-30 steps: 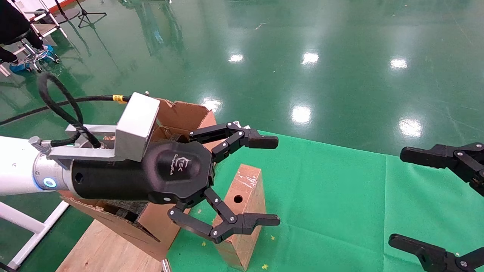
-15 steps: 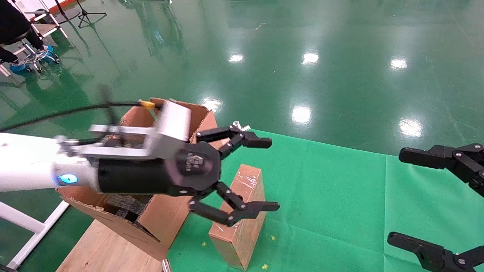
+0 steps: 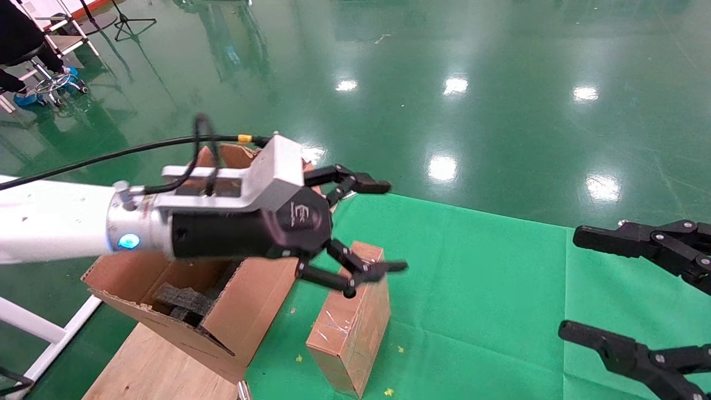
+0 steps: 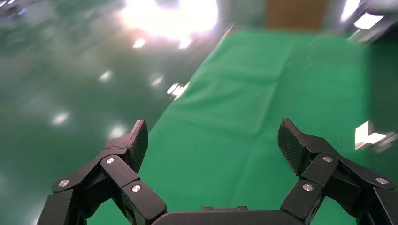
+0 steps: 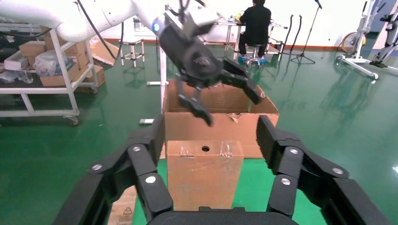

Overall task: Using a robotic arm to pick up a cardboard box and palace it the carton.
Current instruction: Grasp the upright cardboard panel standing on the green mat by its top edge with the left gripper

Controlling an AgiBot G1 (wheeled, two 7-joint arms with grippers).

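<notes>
The small taped cardboard box (image 3: 349, 328) stands on the green cloth beside the carton. It also shows in the right wrist view (image 5: 205, 180), with its round hole (image 5: 205, 148) in its top face. The large ragged carton (image 3: 250, 311) holds dark foam pieces (image 3: 180, 300); it also shows in the right wrist view (image 5: 220, 123). The white left arm's gripper (image 3: 389, 226) hovers open and empty above the box's far end, also seen in the right wrist view (image 5: 220, 96). The left wrist view (image 4: 212, 138) shows only green cloth between the jaws. My right gripper (image 3: 571, 283) is open, right of the box and facing it (image 5: 211, 138).
The green cloth (image 3: 489, 289) covers the table. The carton rests on a wooden board (image 3: 139, 366). A white frame (image 3: 44, 333) stands at the left. Glossy green floor lies beyond. A seated person (image 5: 257, 23) and a shelf cart (image 5: 47, 61) are far behind.
My left gripper has come down and moved toward the box's far end, still open and empty. The box has not moved. My right gripper has shifted slightly left.
</notes>
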